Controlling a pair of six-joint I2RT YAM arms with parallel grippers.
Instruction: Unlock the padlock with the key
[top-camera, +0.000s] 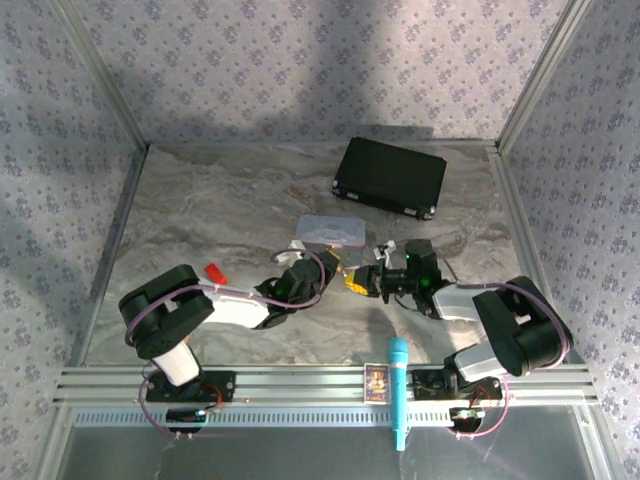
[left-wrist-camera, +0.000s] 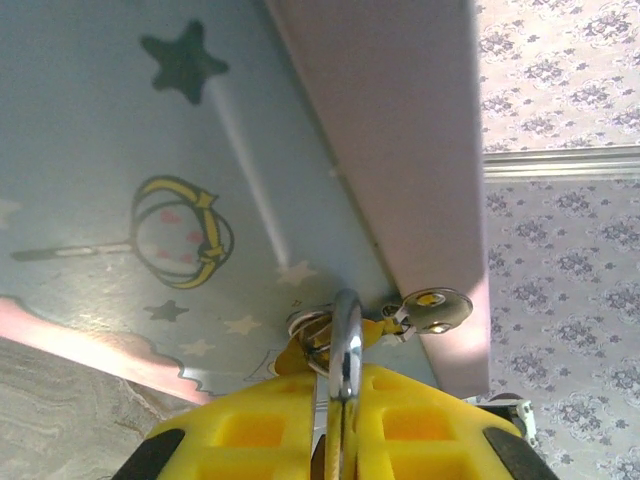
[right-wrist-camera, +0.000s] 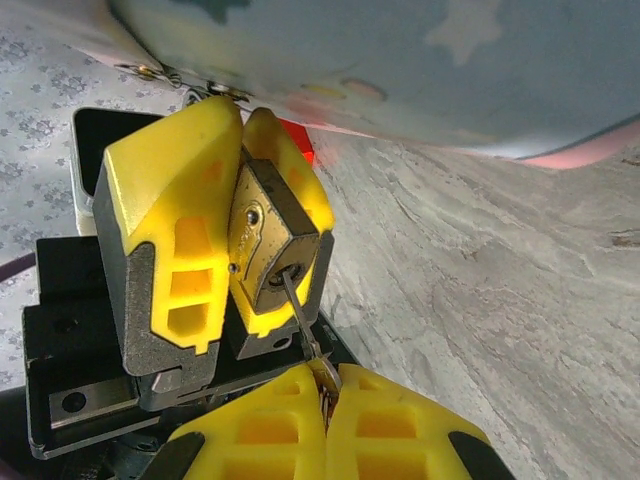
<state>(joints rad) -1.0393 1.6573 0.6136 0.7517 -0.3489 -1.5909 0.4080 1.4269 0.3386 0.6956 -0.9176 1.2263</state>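
Left claw (right-wrist-camera: 240, 115) is clamped on the padlock (right-wrist-camera: 272, 240). The brass body is wedged between its yellow fingers (right-wrist-camera: 165, 190), with the keyhole face turned toward the right wrist camera. In the left wrist view the silver shackle (left-wrist-camera: 346, 335) sticks out edge-on from between the fingers. The tin's small metal latch sits just beside it. Can't tell if the shackle is latched or popped.

Right claw (right-wrist-camera: 327, 385) is pressed together, pinching the key (right-wrist-camera: 298, 310) by its head. The thin blade runs from the fingertips straight into the keyhole, so the key is seated in the lock. Can't read how far it is turned.

From the top view, both claws meet tip to tip around mid-surface (top-camera: 220, 200), so lock and key are there, just on the near side of the pale blue tin (top-camera: 330, 230). The tin's printed face, with stars and a round-headed wand, is the backdrop in both wrist views.

Other items:
- Red block (top-camera: 215, 272) sits just beyond the left forearm, well apart from the lock.
- Black case (top-camera: 390, 178) is at the far side, beyond the tin.
- Blue microphone-shaped item (top-camera: 398, 390) lies across the near rail between the arm bases, with a small card (top-camera: 376, 381) just beside it.
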